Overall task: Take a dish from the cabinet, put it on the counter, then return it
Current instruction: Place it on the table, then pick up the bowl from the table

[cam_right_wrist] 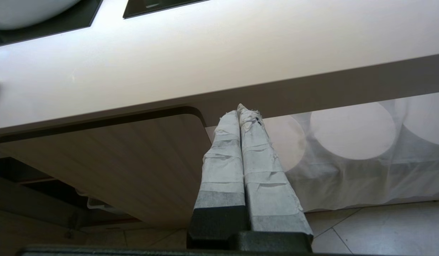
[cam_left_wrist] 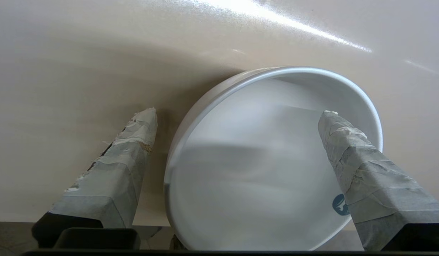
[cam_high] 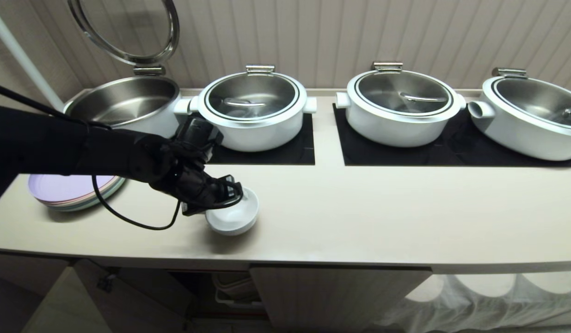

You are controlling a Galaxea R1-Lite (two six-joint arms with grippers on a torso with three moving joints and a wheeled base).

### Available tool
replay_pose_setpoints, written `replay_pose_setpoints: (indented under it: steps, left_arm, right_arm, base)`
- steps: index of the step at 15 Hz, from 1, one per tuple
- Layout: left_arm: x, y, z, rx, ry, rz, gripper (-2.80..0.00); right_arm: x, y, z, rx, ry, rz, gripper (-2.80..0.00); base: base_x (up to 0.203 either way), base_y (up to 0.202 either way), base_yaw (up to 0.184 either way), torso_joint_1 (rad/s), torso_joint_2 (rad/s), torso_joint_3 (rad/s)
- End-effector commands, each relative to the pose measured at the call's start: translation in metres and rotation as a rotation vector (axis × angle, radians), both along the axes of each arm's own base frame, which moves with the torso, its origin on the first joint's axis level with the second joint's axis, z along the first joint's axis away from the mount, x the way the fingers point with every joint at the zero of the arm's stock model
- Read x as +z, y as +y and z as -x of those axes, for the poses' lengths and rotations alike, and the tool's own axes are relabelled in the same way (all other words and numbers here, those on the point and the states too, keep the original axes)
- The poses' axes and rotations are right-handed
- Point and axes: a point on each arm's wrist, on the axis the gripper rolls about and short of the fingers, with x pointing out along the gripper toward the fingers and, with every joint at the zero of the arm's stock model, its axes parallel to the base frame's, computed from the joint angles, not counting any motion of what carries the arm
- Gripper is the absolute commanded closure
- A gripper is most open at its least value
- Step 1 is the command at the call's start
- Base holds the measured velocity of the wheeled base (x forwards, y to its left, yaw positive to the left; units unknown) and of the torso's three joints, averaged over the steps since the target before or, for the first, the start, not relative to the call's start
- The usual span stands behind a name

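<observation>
Plainly, the dish (cam_high: 236,215) is a small round white bowl, deep and smooth, empty inside, with a little blue mark low on its inner wall in the left wrist view. It sits upright on the cream tabletop (cam_high: 359,208), near the front edge and left of the middle.

Behind it, a black mat (cam_high: 285,150) carries a white pot with a steel-rimmed glass lid (cam_high: 252,111) and, to that pot's left, an open steel pot (cam_high: 123,104) whose lid stands raised. A second mat (cam_high: 451,155) to the right carries two more lidded pots. A stack of pastel plates (cam_high: 72,192) lies at the left end, partly under the arm. To the right of the dish the tabletop runs bare up to its front edge, giving wide room on that side. Below the front edge, the cabinet (cam_high: 331,291) shows one fluted door shut, with an open compartment to its left.

The left tool (cam_high: 232,194) reaches in from the left and hangs over the dish's far-left rim. Its taped fingers (cam_left_wrist: 127,167) are spread wide: one stands outside the bowl's wall, the other over the inside, neither pinching the rim.

The right tool (cam_right_wrist: 240,113) is parked low in front of the cabinet door, fingers pressed together with nothing between them.
</observation>
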Motion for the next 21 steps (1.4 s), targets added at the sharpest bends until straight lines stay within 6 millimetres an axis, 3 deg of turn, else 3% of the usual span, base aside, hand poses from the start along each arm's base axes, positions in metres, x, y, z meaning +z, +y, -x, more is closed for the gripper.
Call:
replay_pose_setpoints:
  steps: [1,11,20,21]
  left_arm:
    - [0.006,0.002,0.003,0.006,-0.014,0.008,-2.8]
    - [0.02,0.009,0.018,0.034,-0.047,-0.003,-2.8]
    - [0.039,0.03,0.058,0.075,-0.086,-0.012,-2.8]
    - [0.04,0.033,0.065,0.077,-0.1,-0.01,0.0]
  right_arm:
    - [0.0,0.0,0.0,0.001,-0.001,-0.001,0.0]
    - [0.0,0.0,0.0,0.001,-0.001,-0.001,0.0]
    - [0.0,0.0,0.0,0.001,-0.001,-0.001,0.0]
    - [0.0,0.0,0.0,0.001,-0.001,-0.001,0.0]
  base:
    - [0.0,0.0,0.0,0.0,0.0,0.0]
    - [0.0,0.0,0.0,0.0,0.0,0.0]
    - [0.0,0.0,0.0,0.0,0.0,0.0]
    - [0.0,0.0,0.0,0.0,0.0,0.0]
